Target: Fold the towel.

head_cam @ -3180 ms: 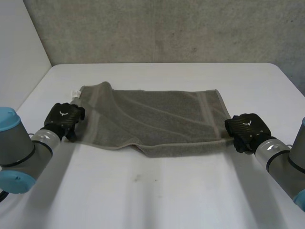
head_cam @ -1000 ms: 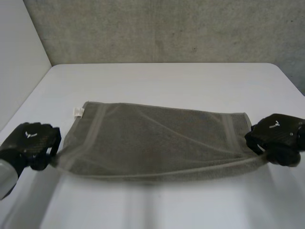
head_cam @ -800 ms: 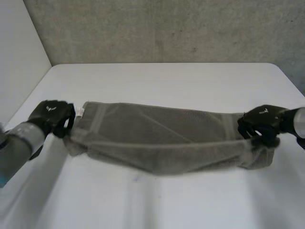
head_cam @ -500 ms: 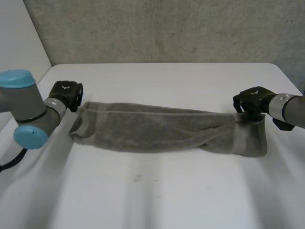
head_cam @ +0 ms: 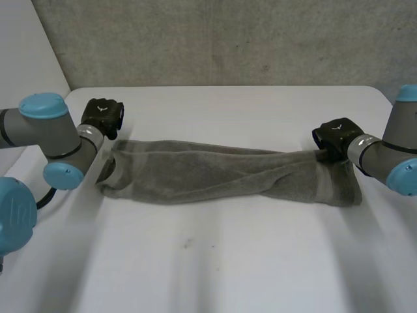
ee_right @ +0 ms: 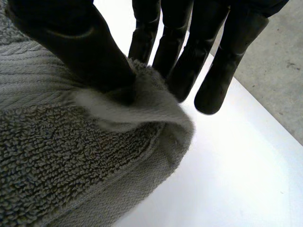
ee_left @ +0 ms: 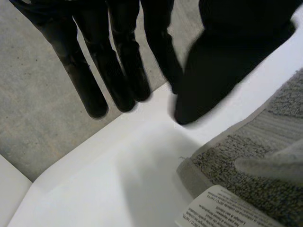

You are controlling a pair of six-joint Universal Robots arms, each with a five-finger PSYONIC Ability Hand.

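Towel (head_cam: 221,175) lies bunched lengthwise; right hand (ee_right: 75,45) pinches its end fold, left hand (ee_left: 120,59) (fingers straight) holds nothing.

Saw my right hand (ee_right: 71,45) pinching raised fold of grey towel (ee_right: 71,156) between thumb and fingers (ee_right: 222,71). Fold sat at towel's rolled edge. Rest of towel lay under palm on white surface (ee_right: 236,179).

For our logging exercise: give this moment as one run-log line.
towel: folded lengthwise | left hand: open, beside towel | right hand: pinching towel end
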